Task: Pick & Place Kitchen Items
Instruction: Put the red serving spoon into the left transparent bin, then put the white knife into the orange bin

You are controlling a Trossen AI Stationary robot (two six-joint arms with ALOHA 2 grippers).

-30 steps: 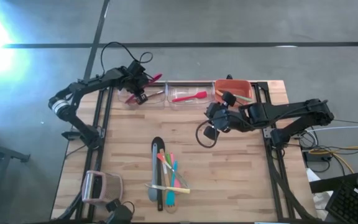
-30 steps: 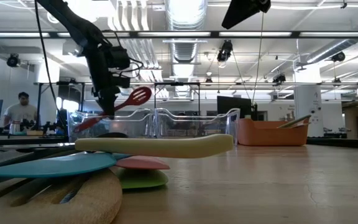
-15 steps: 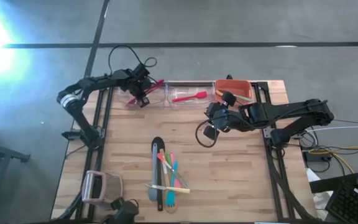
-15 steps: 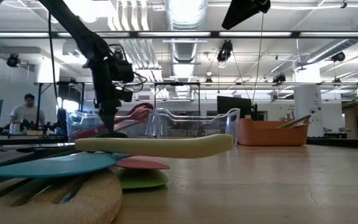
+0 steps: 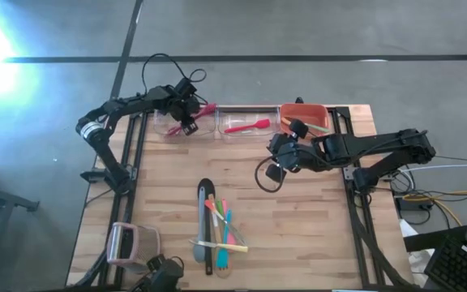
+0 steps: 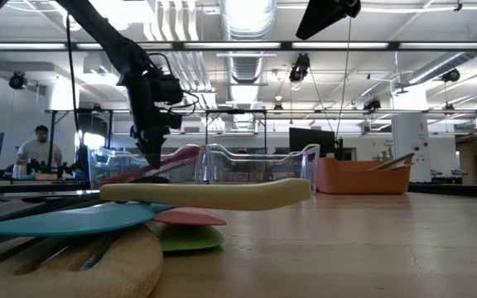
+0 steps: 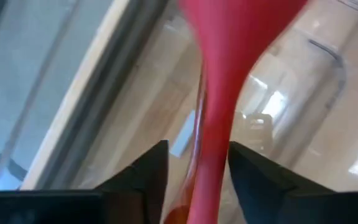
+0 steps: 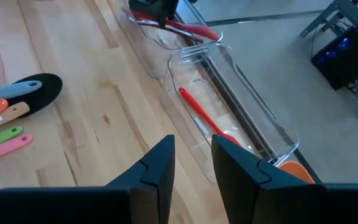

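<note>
Left gripper (image 5: 186, 120) releases a red spatula (image 5: 203, 107) over the leftmost clear bin (image 5: 169, 130); right gripper (image 5: 276, 162) hovers mid-table, fingers slightly apart

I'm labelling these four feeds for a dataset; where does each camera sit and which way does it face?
High view: overhead, looking straight down on the table; both arms show.
Low view: at table-top height, level across the utensil pile into the room; the left arm shows.
Left wrist view: on the left arm, looking past the left hand along the red spatula.
Right wrist view: on the right arm, over the right hand toward the clear bins.
Shared: all four show the red spatula.
</note>
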